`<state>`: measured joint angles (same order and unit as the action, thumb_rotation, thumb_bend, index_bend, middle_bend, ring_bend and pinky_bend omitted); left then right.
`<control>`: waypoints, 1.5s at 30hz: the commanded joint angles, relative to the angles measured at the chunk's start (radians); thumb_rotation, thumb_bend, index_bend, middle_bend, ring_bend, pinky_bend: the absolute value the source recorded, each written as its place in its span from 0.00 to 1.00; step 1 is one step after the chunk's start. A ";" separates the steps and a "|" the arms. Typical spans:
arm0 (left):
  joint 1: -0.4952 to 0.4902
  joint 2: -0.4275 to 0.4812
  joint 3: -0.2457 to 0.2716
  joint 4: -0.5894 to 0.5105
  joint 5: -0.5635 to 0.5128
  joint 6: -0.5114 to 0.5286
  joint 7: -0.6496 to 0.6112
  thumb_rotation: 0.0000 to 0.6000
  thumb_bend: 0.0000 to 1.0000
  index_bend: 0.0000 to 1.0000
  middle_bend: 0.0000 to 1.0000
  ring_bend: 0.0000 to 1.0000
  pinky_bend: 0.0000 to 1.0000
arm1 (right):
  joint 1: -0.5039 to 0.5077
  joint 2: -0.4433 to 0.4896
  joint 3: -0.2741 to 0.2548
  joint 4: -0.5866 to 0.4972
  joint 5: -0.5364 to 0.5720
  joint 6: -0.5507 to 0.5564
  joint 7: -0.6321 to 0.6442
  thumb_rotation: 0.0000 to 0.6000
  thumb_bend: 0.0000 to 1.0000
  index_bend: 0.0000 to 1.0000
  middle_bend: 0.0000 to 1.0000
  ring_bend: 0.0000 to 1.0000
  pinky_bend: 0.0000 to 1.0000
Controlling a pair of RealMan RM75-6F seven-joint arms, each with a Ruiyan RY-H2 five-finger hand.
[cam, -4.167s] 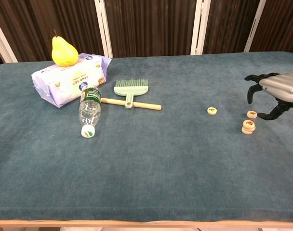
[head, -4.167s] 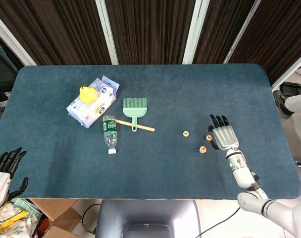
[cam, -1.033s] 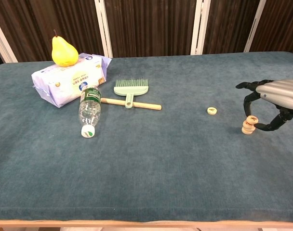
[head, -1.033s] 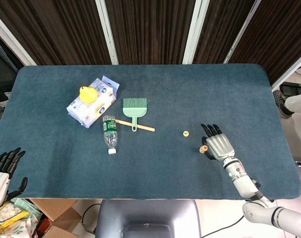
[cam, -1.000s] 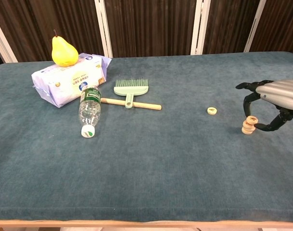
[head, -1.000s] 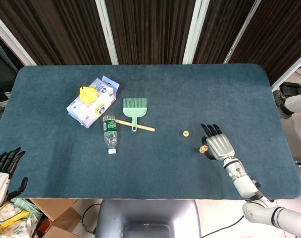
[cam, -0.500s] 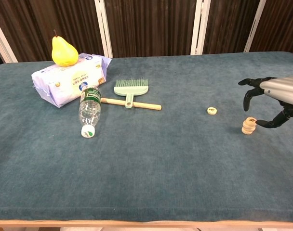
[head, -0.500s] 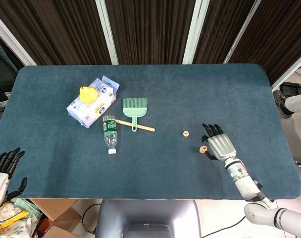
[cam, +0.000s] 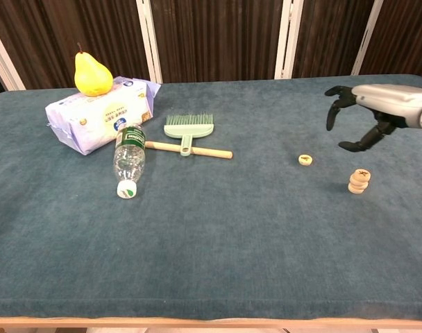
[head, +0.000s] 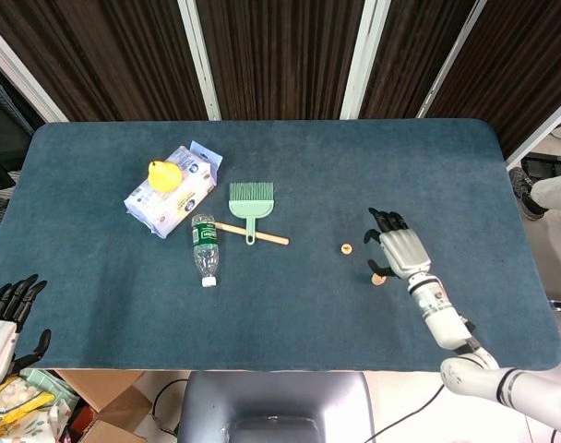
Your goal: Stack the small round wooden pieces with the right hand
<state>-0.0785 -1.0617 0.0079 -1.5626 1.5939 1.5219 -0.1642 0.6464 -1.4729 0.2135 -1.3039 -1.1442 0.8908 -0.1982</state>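
A short stack of small round wooden pieces (cam: 359, 182) (head: 378, 277) stands on the blue cloth at the right. A single wooden piece (cam: 305, 160) (head: 348, 248) lies to the left of it. My right hand (cam: 367, 111) (head: 400, 247) hovers above the table between the stack and the single piece, fingers spread and curved, holding nothing. My left hand (head: 4, 323) hangs off the table's near left corner, fingers apart and empty.
A green hand brush (cam: 189, 132) lying across a wooden stick, a lying plastic bottle (cam: 129, 158), and a wipes pack (cam: 100, 116) with a yellow pear (cam: 91, 73) on it sit at the left half of the table (cam: 218, 243).
My right hand let go of the top piece, lifted off the stack and moved up and left toward the single piece. The stack stands one piece taller than at the start.
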 commanded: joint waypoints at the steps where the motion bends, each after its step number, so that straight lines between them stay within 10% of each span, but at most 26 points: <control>1: 0.001 0.000 0.000 0.000 -0.001 0.001 0.000 1.00 0.48 0.00 0.00 0.00 0.00 | 0.071 -0.068 0.047 0.071 0.095 -0.048 -0.087 1.00 0.47 0.51 0.07 0.00 0.00; 45: 0.000 0.005 -0.004 0.001 -0.009 -0.005 -0.006 1.00 0.48 0.00 0.00 0.00 0.00 | 0.162 -0.292 -0.001 0.369 0.173 -0.112 -0.224 1.00 0.46 0.58 0.07 0.00 0.00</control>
<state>-0.0789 -1.0569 0.0038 -1.5612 1.5855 1.5166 -0.1705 0.8083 -1.7644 0.2121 -0.9352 -0.9715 0.7801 -0.4215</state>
